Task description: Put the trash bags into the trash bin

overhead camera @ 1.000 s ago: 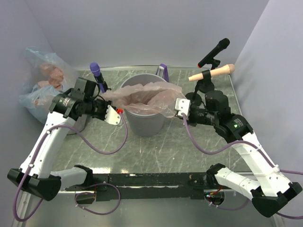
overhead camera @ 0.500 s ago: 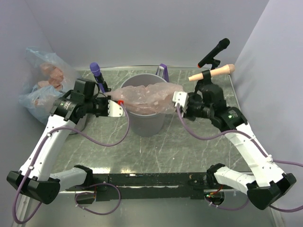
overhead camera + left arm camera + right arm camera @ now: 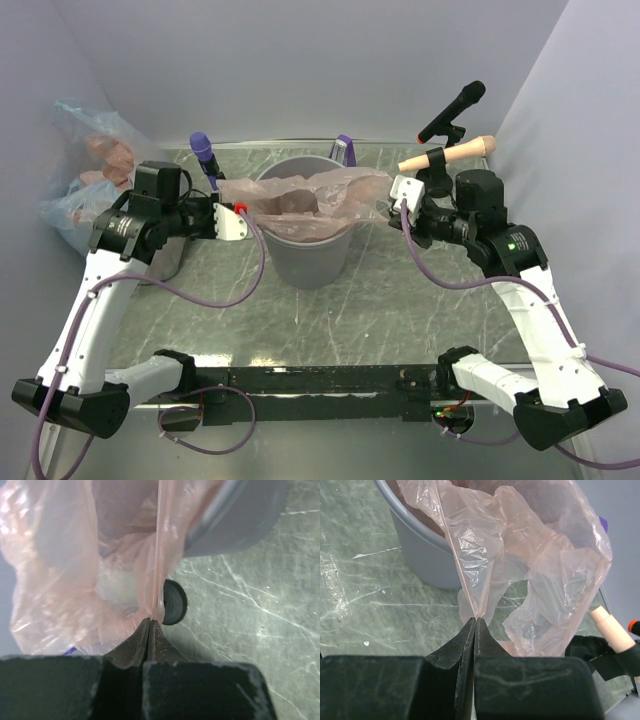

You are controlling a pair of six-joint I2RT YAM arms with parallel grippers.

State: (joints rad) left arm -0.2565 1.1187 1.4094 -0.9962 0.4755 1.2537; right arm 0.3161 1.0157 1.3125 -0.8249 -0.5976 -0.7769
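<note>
Above marble table (image 3: 400, 310), left hand (image 3: 150, 622) and right hand (image 3: 475, 621) clamp trash bag (image 3: 322, 193) over trash bin (image 3: 310, 262).

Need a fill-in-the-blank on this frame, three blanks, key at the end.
1. The left gripper and right gripper both pinch the pink ____.
2. It is stretched over the bin, whose colour is ____.
3. The black microphone stands behind the ____ arm.
Missing: bag; grey; right.

Interior of bin (image 3: 310, 262) beneath bag (image 3: 322, 192)
</note>
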